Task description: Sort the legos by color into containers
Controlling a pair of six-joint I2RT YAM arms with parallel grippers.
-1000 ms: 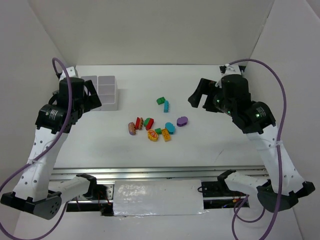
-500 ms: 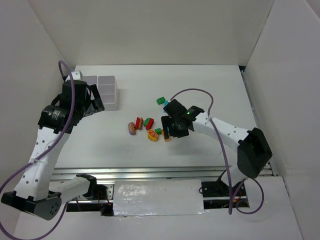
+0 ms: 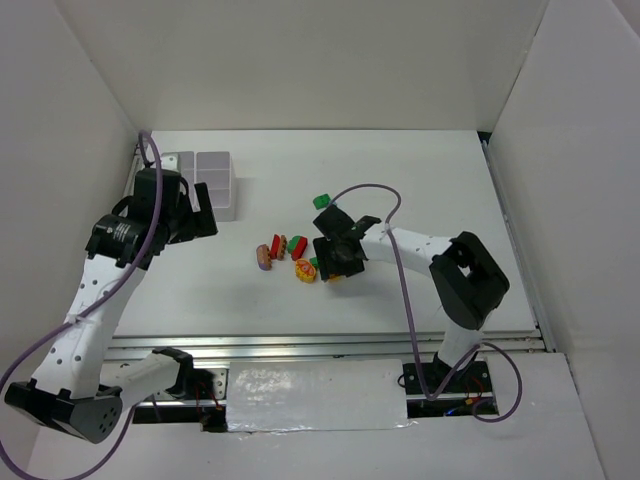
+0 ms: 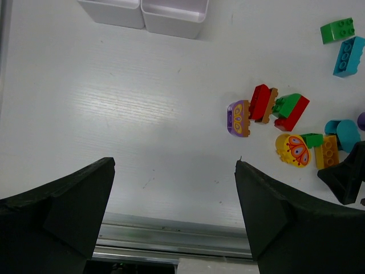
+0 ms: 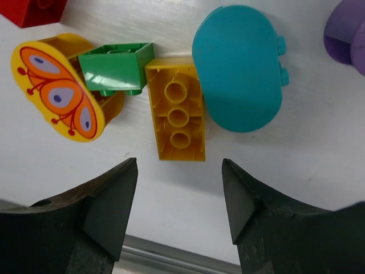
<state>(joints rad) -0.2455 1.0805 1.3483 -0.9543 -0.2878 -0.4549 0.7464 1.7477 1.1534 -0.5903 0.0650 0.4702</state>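
1. The legos [image 3: 300, 255] lie in a loose cluster at mid-table. The tray [image 4: 171, 24] stands well apart from them at the far left, and no piece shows in it.
2. Your right gripper [image 5: 178, 188] hangs low over the cluster's near edge. Its jaws stand part open and hold nothing; they line up on either side of the yellow brick [image 5: 175, 117] but do not touch it.
3. Your left gripper [image 4: 174, 165] hovers over bare table [image 4: 114, 114] between tray and cluster, with jaws spread wide and empty.
4. The yellow brick lies with its hollow underside facing the wrist camera. The green brick [image 5: 117, 69] touches its upper left corner and the teal oval [image 5: 238, 68] sits just beside its right flank.
5. Judgement on handling: the pieces look light, rigid and smooth-walled, so they will likely slide or pivot before they deform.
6. Take the yellow brick across its narrow width, pads flat on the two long walls near mid-length.
7. Clearance on the teal side is tight; expect the right finger to nudge the oval.
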